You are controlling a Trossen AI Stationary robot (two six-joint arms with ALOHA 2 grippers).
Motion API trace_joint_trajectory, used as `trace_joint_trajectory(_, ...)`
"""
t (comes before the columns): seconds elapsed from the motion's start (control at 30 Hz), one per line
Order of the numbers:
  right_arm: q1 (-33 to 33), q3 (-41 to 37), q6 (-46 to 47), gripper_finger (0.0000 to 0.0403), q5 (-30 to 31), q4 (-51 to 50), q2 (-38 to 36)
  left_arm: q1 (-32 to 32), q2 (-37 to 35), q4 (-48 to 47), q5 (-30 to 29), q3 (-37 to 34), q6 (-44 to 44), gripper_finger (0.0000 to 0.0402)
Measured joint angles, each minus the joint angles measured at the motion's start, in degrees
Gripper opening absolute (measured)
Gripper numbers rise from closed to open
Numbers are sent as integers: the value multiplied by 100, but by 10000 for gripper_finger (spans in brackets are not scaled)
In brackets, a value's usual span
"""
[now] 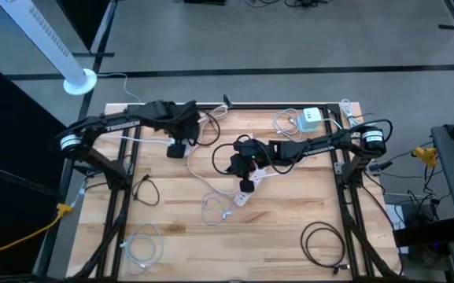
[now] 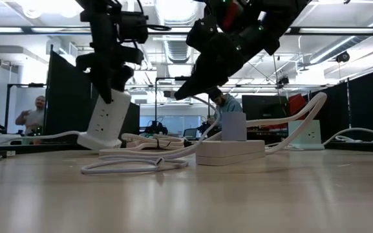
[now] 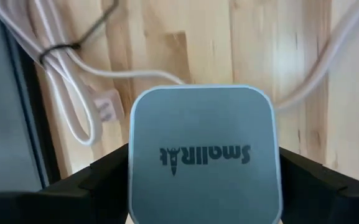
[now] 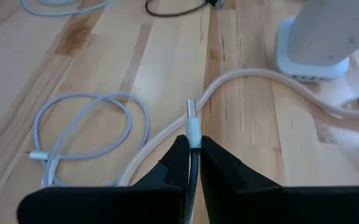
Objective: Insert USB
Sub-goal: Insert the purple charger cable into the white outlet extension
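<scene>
My left gripper [image 1: 178,148] stands near the table's far-left part and is shut on a white charger block [image 2: 105,123]. The block's grey end face with a logo [image 3: 204,155] fills the left wrist view. My right gripper [image 1: 242,163] is at the table's middle, to the right of the block, shut on a USB plug [image 4: 193,132] on a black cable. The plug's metal tip [image 4: 191,109] sticks out past the fingers. In the right wrist view the block [image 4: 310,50] lies ahead of the plug and to one side. My left gripper pinches the charger block's two opposite side walls [image 3: 132,180], near its upper end, coming from above. The block hangs tilted, and its lower end [image 2: 97,144] is down by the table among white cords. Whether that end rests there I cannot tell. My right gripper pinches the USB plug by its white collar [image 4: 193,132] between the two fingers [image 4: 178,155], which lie along the cable. The metal tip points forward, clear of the fingers. The black cable [image 4: 193,180] runs back between the fingers. In the low view the gripper slants down above the table.
A flat white power block with a grey cube on it [image 2: 231,149] lies at mid-table, with a thick white cord [image 4: 260,78] beside it. Coiled white cables [image 1: 144,248] and black cable loops [image 1: 325,240] lie on the near half. A white adapter [image 1: 311,118] sits at the far right.
</scene>
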Motion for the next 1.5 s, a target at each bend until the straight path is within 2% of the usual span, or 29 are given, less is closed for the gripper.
trace_joint_trajectory(0.23,-1,0,99,12,-2,699,169,14,-873,1157,120,-933,-339,296)
trace_joint_trajectory(0.7,-17,0,326,12,-1,1083,536,107,-2230,2782,123,-2504,-760,296)
trace_joint_trajectory(1.0,-17,2,357,12,-2,1212,544,152,-2479,3973,128,-3218,-940,296)
trace_joint_trajectory(1.27,-51,2,357,12,12,1211,544,266,-2575,4440,136,-3503,-1032,296)
trace_joint_trajectory(1.5,-116,2,285,12,319,1212,544,289,-3065,4668,177,-3928,-1193,296)
